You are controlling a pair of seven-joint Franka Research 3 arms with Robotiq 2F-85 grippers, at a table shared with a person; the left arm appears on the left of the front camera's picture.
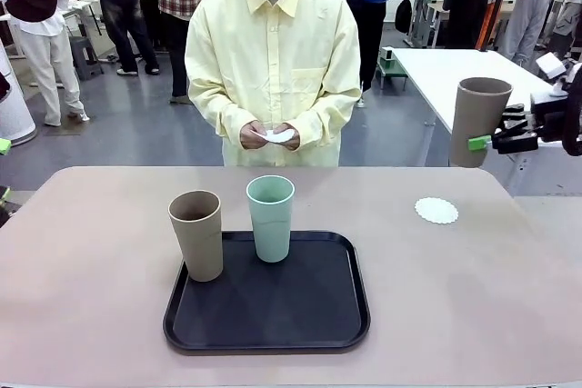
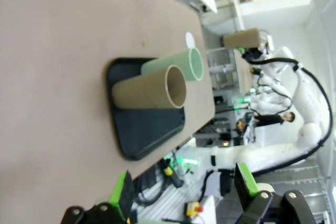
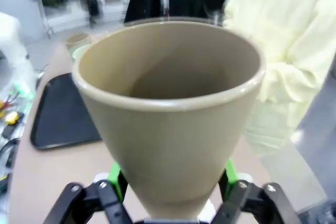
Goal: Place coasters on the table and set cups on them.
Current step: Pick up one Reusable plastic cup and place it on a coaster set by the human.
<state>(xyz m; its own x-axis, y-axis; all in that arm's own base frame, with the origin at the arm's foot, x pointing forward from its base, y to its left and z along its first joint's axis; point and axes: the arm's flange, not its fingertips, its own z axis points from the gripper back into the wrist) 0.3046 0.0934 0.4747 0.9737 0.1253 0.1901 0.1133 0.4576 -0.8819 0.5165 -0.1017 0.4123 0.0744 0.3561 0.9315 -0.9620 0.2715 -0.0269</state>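
While you look across from the front, your right gripper is clamped on a tall taupe-brown matte tumbler, held upright in the air at the far right of the beige-pink tabletop. One round white lacy coaster lies on the tabletop near it. A second taupe tumbler and a mint-green tumbler stand on the black rectangular tray. From the left wrist, your left gripper gapes wide, holding nothing. From the right wrist, green pads squeeze the held tumbler low down.

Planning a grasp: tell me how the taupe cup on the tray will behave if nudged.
The taupe cup on the tray is tall on a narrower base, so it likely tips before sliding. It looks empty, probably light.
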